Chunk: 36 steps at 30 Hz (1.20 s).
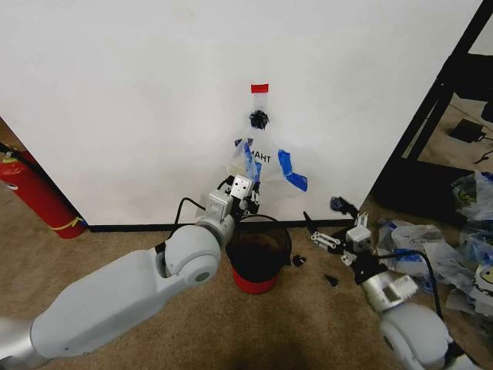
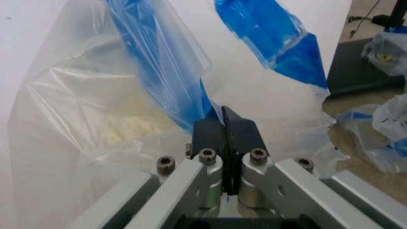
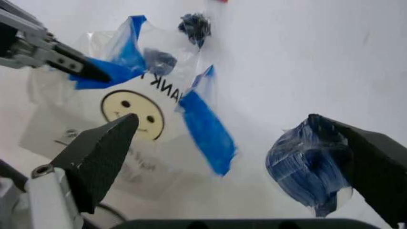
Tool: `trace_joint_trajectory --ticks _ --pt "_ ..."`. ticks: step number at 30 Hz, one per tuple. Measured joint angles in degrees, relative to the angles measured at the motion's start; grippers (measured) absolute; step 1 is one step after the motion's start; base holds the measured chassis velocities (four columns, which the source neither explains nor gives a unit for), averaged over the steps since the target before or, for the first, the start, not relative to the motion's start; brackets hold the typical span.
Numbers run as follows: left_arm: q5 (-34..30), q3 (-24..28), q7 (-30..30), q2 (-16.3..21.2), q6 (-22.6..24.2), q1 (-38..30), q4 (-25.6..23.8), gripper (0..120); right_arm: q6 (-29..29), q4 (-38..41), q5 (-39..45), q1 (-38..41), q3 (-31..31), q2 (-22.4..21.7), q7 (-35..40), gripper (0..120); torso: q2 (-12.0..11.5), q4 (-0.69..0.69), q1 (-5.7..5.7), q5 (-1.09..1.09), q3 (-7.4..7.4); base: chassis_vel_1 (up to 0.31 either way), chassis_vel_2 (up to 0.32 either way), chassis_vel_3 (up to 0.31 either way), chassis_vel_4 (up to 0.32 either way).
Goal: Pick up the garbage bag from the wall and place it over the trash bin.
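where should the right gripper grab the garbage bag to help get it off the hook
Probably the free blue handle on the robot's right side of the garbage bag, approached from the right, front-on to the wall. That strip hangs loose and clear of the hook. The left gripper is already shut on the other handle, and the open right gripper sits low beside the trash bin.

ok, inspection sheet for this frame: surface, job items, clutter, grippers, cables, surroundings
Surface: carpet, small dark bits beside the bin.
Job items: bag against the wall, below the hook; bin on the floor under it.
Clutter: heap of bags on the right.
Grippers: left gripper shut on the bag's blue handle; right gripper open, low, right of the bin.
Cables: black cable on the left arm.
Surroundings: fire extinguisher, black rack.
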Motion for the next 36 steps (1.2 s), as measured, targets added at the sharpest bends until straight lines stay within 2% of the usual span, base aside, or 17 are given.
trace_joint_trajectory --ticks 6,14,26,30,32,36 --pt "0.49 1.38 0.18 -0.97 0.0 -0.85 0.64 0 -0.38 -3.82 -5.13 7.91 -4.15 -3.13 1.55 100 0.0 -0.01 0.0 0.0 0.0 0.0 0.0 0.0 0.0" --pt "0.66 1.75 0.56 -1.12 -0.1 -0.8 0.78 0 -0.74 -9.91 -14.62 16.38 -9.68 -3.46 3.07 100 0.0 0.0 0.0 0.01 0.0 0.0 0.0 0.0 0.0" --pt "0.91 2.02 0.76 -1.32 -0.15 -0.75 0.81 0 -1.5 -14.96 -21.91 21.74 -13.93 -2.93 2.75 99 0.0 -0.01 0.0 0.0 0.0 0.0 0.0 0.0 0.0" --pt "1.08 2.07 0.87 -1.24 -0.15 -0.78 0.46 0 -0.86 -17.81 -25.61 23.82 -15.13 -1.91 2.22 85 0.0 -0.01 0.0 0.0 0.0 0.0 0.0 0.0 0.0" --pt "1.07 2.1 0.88 -1.25 -0.15 -0.82 0.38 0 -0.84 -18.03 -25.86 24.03 -15.3 -1.79 2.2 82 0.0 -0.01 0.0 -0.01 0.0 0.0 0.0 0.0 0.0" --pt "1.13 2.49 1.05 -1.43 -0.1 -1.28 0.06 0 -0.81 -19.92 -28.64 26.04 -16.66 -0.68 1.97 64 0.0 0.0 0.0 -0.01 0.0 0.0 0.0 0.0 0.0"
